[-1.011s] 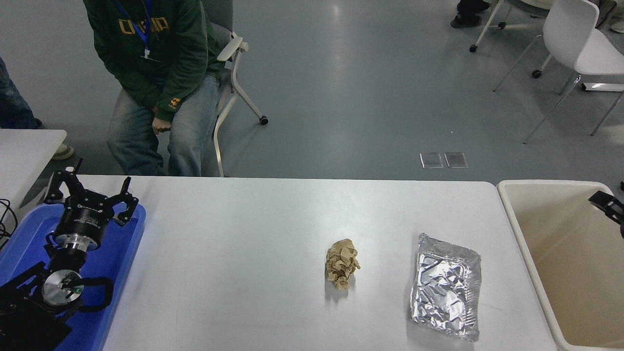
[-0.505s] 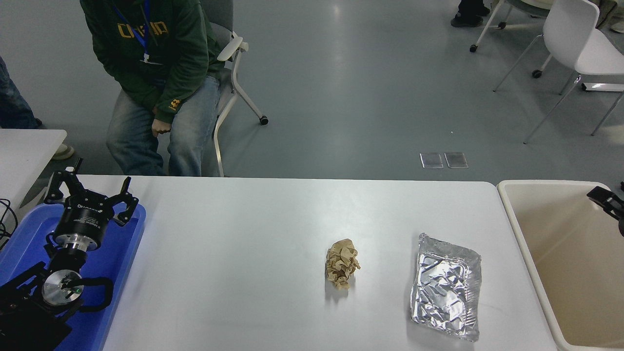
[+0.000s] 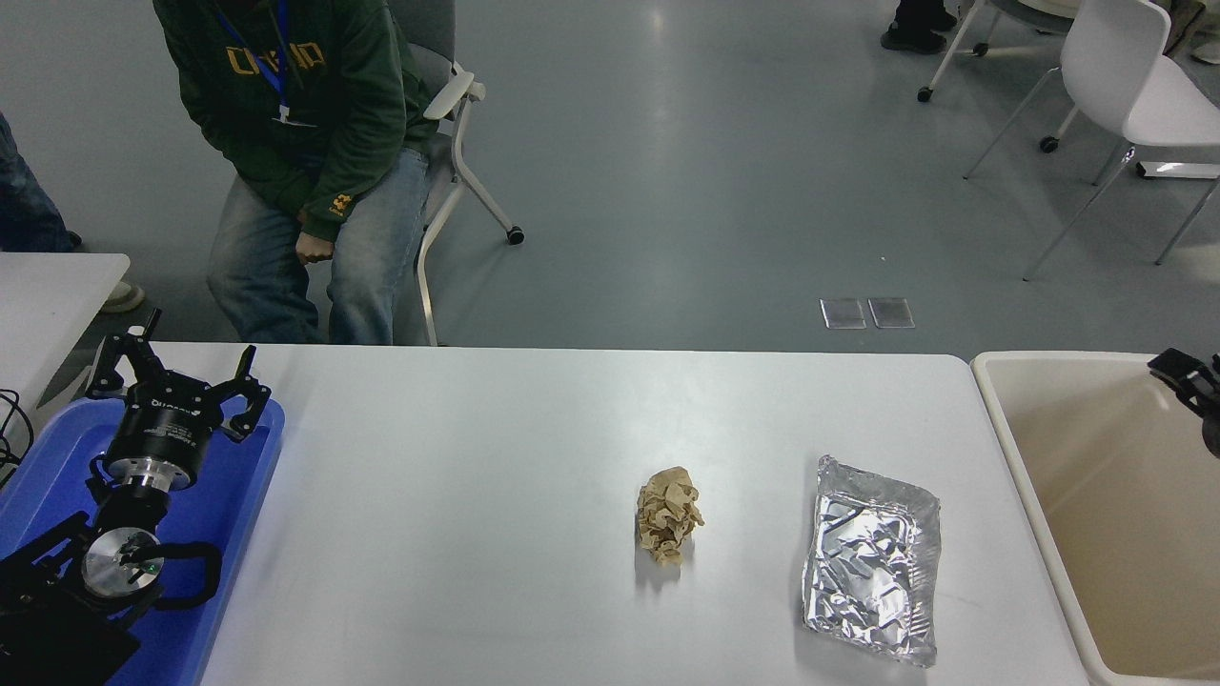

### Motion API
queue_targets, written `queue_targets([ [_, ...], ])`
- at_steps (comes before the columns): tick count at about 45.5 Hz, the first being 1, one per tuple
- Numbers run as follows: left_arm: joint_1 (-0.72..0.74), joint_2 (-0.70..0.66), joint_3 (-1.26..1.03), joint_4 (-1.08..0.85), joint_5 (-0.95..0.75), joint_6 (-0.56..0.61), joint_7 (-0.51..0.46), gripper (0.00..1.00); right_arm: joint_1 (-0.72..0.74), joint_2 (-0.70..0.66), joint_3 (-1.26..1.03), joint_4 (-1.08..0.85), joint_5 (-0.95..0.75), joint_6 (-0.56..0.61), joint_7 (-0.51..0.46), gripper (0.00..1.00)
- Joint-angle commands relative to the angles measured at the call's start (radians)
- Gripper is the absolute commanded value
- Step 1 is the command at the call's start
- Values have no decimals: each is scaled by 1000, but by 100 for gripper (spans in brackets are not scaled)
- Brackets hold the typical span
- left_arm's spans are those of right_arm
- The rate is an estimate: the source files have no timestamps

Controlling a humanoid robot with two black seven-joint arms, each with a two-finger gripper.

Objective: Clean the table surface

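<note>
While I watch from the head camera, the table surface (image 3: pixel 457 534) fills the lower frame, its long axis running left to right. A crumpled paper ball (image 3: pixel 669 527) and a foil tray (image 3: pixel 872 560) lie near each other on it. My left gripper (image 3: pixel 179 376) is parked over the blue tray (image 3: pixel 229 495), fingers spread. My right gripper (image 3: pixel 1191 386) hangs over the beige bin (image 3: pixel 1034 476); I cannot tell its state.

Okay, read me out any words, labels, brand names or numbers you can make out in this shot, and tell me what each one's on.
Yellow lettering on the chest of the person's green hoodie: partly hidden by the blue lanyard, too blurred to read.
Small yellow mark at the hoodie's hem: unreadable.
White print on the left gripper body: too small to read.
Nothing readable on the table surface, crumpled paper, foil tray or beige bin.
</note>
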Motion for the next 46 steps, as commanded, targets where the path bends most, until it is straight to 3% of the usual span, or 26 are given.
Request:
queue_targets([
  [1,0,0,0,0,0,-1,0,100,9,-56,96,144,37,0,0,100],
  [24,0,0,0,0,0,-1,0,100,4,-156,329,441,56,-3,7,100],
  [34,0,0,0,0,0,1,0,100,-19,-138,426,494,276,8,11,100],
  [46,0,0,0,0,0,-1,0,100,-106,-67,558,524,401,8,36,100],
])
